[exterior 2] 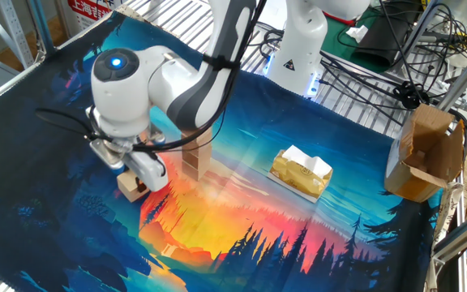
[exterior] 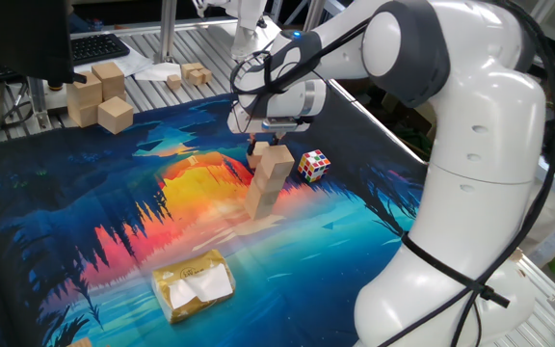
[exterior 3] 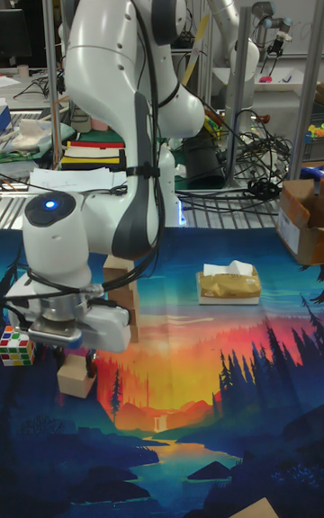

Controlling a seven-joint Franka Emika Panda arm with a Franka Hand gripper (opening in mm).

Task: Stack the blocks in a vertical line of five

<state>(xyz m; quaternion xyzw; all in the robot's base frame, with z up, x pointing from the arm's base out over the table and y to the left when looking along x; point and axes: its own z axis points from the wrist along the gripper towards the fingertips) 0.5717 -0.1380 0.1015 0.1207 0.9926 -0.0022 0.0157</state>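
A leaning stack of tan blocks stands mid-mat on the orange patch; it also shows as the stack and, half hidden by the arm, as the stack. My gripper is just beside the stack, pointing down and shut on a single block held low over the mat. In the tall fixed view the gripper sits on top of that block. From the first fixed view the gripper is behind the stack's top, and the held block is partly hidden.
A multicoloured puzzle cube lies right of the stack. Larger pale wooden blocks and several small ones sit on the metal table beyond the mat. A yellow tissue pack lies near the front, a cardboard box at the side.
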